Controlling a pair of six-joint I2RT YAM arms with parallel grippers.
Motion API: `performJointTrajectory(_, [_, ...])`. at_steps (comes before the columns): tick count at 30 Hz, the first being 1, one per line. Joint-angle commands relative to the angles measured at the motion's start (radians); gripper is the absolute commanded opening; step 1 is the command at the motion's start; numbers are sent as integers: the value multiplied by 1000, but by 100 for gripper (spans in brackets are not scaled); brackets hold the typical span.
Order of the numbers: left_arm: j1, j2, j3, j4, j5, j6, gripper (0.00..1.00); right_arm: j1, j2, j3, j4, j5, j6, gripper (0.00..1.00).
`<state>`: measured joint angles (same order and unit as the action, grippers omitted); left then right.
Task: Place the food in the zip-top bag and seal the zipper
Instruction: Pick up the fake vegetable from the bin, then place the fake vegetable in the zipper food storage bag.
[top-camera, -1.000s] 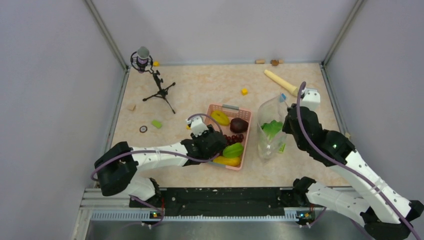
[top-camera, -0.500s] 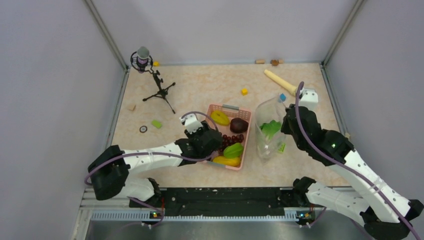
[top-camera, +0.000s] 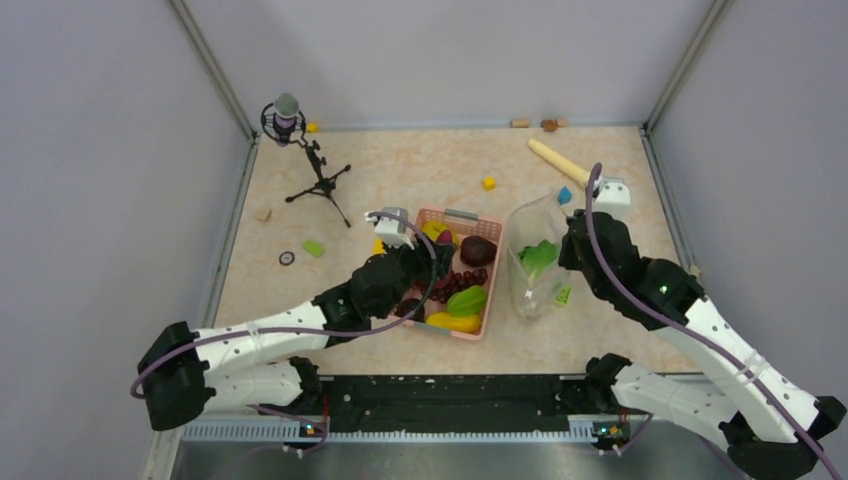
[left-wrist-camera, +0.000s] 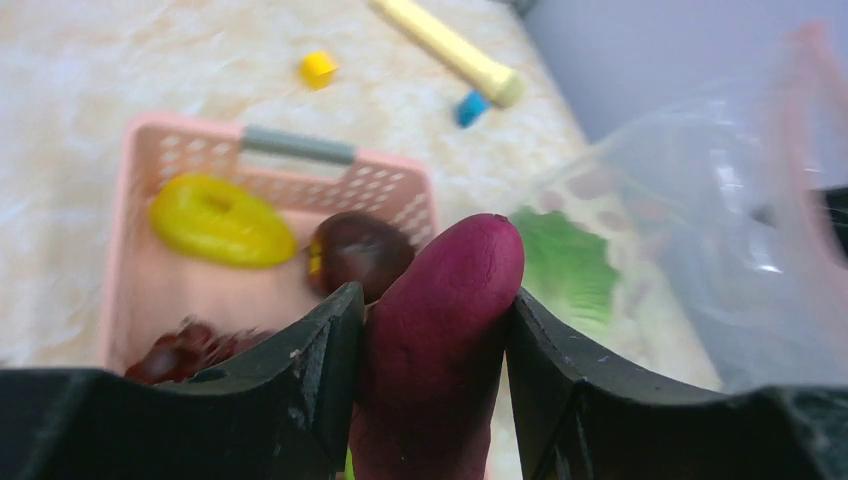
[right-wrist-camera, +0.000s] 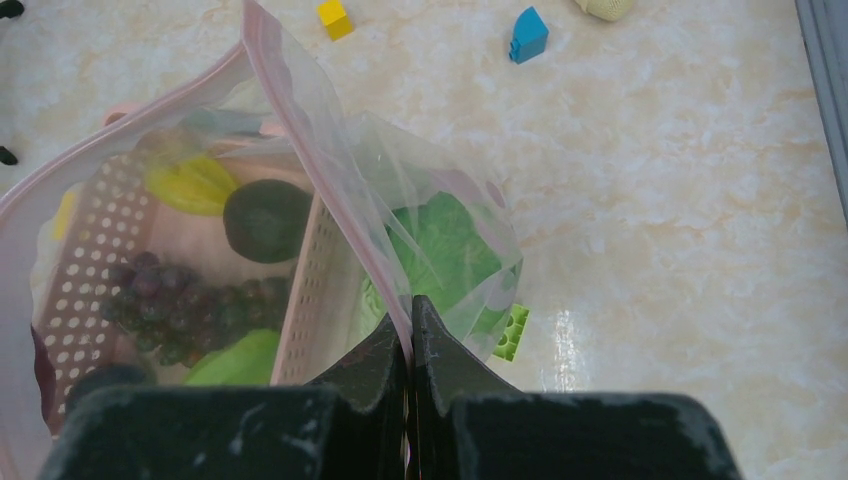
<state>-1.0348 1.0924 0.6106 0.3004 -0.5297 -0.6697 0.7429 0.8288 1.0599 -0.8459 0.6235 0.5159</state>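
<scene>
Two tools, both busy. The left tool (left-wrist-camera: 432, 300) is clamped on the magenta sweet potato (left-wrist-camera: 440, 370), over the pink basket (left-wrist-camera: 125, 260) near the middle of the overhead frame. The right tool (right-wrist-camera: 408, 335) is pinched tight on the pinkish zipper (right-wrist-camera: 300, 150) edge of the zip-top bag (top-camera: 533, 285). The bag stands open just right of the basket on the tabletop (top-camera: 420, 170), with the lettuce head (right-wrist-camera: 445, 235) inside it. A yellow fruit (left-wrist-camera: 215, 220), a dark round piece (left-wrist-camera: 360, 255) and what looks like grapes (left-wrist-camera: 190, 345) lie in the basket.
</scene>
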Motion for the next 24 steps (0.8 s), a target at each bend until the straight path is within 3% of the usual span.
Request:
performJointTrajectory(1, [1,-38,105,179,228,201,0,-1,-32,1,13,8,-11,0])
performJointTrajectory(13, [1,88,360,251,619,334,0,0,-47,-2,13,18,-10,0])
performJointTrajectory(24, [1,357,549,421,702,282,0,-1,-47,-7,18,14,-13,0])
